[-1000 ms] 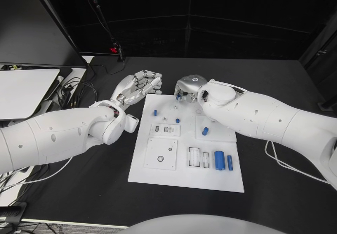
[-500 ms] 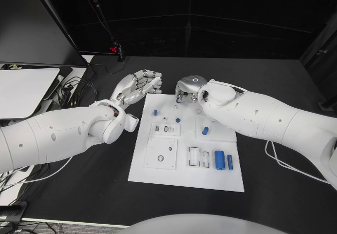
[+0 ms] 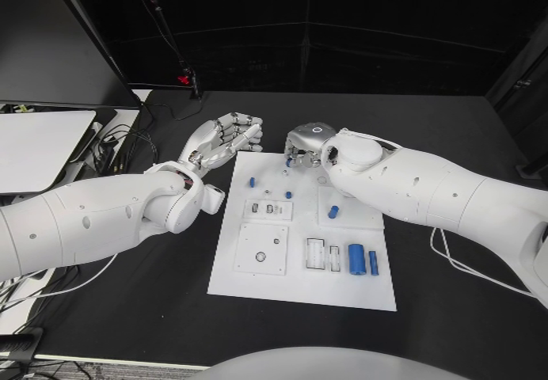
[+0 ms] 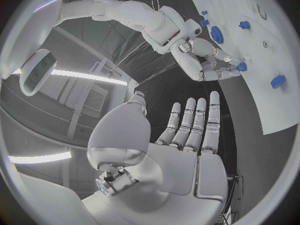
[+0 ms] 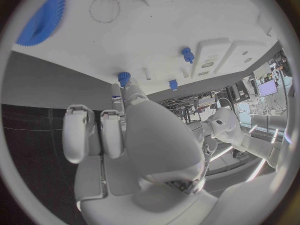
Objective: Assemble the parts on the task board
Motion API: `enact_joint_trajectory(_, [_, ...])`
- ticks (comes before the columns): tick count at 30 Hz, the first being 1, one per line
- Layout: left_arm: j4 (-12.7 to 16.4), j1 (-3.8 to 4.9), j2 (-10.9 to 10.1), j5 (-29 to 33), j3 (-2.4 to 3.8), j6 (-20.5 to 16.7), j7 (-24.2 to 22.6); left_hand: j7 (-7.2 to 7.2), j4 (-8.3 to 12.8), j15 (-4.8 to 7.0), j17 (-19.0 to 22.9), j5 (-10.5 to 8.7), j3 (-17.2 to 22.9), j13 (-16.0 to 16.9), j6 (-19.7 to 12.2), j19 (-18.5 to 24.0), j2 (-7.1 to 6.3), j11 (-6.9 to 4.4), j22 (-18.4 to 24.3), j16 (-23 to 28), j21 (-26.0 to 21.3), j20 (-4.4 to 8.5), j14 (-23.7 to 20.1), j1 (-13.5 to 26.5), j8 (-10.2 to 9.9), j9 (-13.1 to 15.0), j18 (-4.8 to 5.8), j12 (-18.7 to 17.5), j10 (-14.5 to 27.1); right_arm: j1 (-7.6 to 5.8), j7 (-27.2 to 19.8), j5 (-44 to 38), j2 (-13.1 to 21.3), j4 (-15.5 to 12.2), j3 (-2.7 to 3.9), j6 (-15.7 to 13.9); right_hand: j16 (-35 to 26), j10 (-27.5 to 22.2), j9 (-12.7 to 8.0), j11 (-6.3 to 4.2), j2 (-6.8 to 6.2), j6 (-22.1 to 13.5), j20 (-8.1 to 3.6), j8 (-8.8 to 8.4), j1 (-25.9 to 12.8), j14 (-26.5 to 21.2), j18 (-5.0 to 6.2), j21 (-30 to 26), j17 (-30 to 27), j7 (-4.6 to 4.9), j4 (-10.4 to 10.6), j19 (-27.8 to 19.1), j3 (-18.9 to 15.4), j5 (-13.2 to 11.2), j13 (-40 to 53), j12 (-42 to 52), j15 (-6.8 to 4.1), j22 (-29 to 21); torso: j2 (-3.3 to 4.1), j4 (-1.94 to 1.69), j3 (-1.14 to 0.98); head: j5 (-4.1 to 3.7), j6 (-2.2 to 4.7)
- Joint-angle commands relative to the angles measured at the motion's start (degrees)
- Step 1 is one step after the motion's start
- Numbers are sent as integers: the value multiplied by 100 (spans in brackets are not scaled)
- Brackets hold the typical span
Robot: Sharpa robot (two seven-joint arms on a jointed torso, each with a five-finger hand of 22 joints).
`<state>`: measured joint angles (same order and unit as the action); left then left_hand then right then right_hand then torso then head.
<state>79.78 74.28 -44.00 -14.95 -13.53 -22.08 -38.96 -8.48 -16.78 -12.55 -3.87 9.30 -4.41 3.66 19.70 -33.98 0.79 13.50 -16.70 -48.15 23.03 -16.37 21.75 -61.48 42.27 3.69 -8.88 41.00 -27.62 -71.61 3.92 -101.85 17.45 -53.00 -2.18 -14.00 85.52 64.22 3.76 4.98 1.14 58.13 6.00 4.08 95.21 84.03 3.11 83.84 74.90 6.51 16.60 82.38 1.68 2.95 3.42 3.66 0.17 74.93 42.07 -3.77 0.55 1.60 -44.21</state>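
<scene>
The white task board lies in the middle of the table. My right hand hangs over its far edge, fingertips pinching a small blue peg that stands on the board; the same peg sits at my fingertip, and the peg is also seen from the side. My left hand hovers beside the board's far left corner, fingers straight and apart, palm bare. More blue pieces rest on the board: a short peg, a stub, a thick cylinder and a blue gear.
A white panel and a tangle of cables lie at the table's left edge. A small red light glows at the back. Black tabletop stretches right of the board.
</scene>
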Motion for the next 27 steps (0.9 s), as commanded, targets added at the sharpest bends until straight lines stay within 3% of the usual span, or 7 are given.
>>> enact_joint_trajectory(1, [-2, 8, 8, -26, 4, 49, -562, -775, 5, 0, 1, 30, -16, -4, 26, 12, 51, 10, 7, -21, -12, -3, -22, 7, -29, 0, 75, 7, 21, -12, 36, -5, 4, -8, 1, -46, -45, -328, -27, 101, -103, -408, 105, -80, -164, 326, -18, -72, 10, -145, -3, -51, -101, -34, -1, -32, 109, 332, 2, -5, 1, -5, 6])
enact_joint_trajectory(8, [-30, 8, 23, -26, 4, 54, -558, -776, 5, -1, 1, 32, -19, -4, 25, 12, 59, 10, 7, -23, -12, -3, -24, -1, -32, 0, 76, 8, 23, -11, -26, 101, 65, -70, 1, -713, -160, -909, -38, 188, -227, -1501, 187, -85, -422, 251, 61, -259, -275, -354, -46, -227, -223, -27, 13, -16, 170, 54, -2, -3, -1, -11, 28])
enact_joint_trajectory(11, [-51, 8, 37, -26, 4, 62, -557, -776, 6, -1, 1, 33, -21, -4, 25, 12, 63, 10, 8, -24, -12, -3, -24, -4, -33, 0, 76, 8, 23, -10, -126, 280, 159, -200, 1, -1169, -177, -918, -26, 194, -239, -1476, 199, -69, -446, 241, 65, -270, -321, -340, -51, -233, -227, -28, 18, -7, 178, 39, -7, -2, -5, -9, 44])
enact_joint_trajectory(14, [-78, 8, 47, -26, 4, 68, -555, -776, 6, -1, 1, 33, -21, -4, 25, 12, 63, 10, 8, -24, -12, -3, -24, -4, -33, 0, 76, 8, 23, -11, -203, 587, 355, -474, 1, -1558, -184, -830, 18, 206, -214, -1200, 222, -1, -455, 239, 66, -277, -331, -212, -73, -226, -201, -28, 32, 36, 201, 33, -9, 4, -2, -6, 51])
enact_joint_trajectory(19, [-117, 7, 59, -26, 4, 71, -554, -776, 6, -1, 1, 33, -23, -4, 24, 12, 65, 10, 8, -25, -12, -3, -25, -7, -35, 0, 76, 8, 25, -15, -239, 1282, 814, -1064, 2, -1802, -183, -764, 36, 148, -153, -1087, 181, 34, -499, 244, 82, -303, -322, -99, -61, -240, -180, -26, 35, 54, 130, -4, -19, 16, 12, -28, 70])
enact_joint_trajectory(22, [-148, 5, 68, -26, 4, 71, -558, -776, 6, -1, 1, 33, -23, -4, 24, 12, 65, 10, 8, -25, -12, -3, -25, -7, -35, 0, 76, 8, 25, -23, -435, 1978, 1290, -1593, 2, -1967, -196, -567, 46, 166, -139, -1004, 197, 60, -601, 241, 90, -342, -352, 15, -37, -267, -208, -19, 56, 153, 170, -60, -29, 34, 21, -44, 88])
enact_joint_trajectory(27, [-217, -5, 99, -26, 4, 72, -569, -776, 6, -1, 1, 33, -25, -4, 23, 12, 67, 11, 8, -25, -12, -2, -26, -10, -37, 0, 76, 9, 25, -31, -829, 2876, 1966, -2233, 2, -2287, -226, -261, 47, 107, -122, -896, 192, 69, -972, 232, 113, -408, -408, 100, -42, -306, -297, 125, 78, 332, 140, -136, -47, 87, 25, -60, 107])
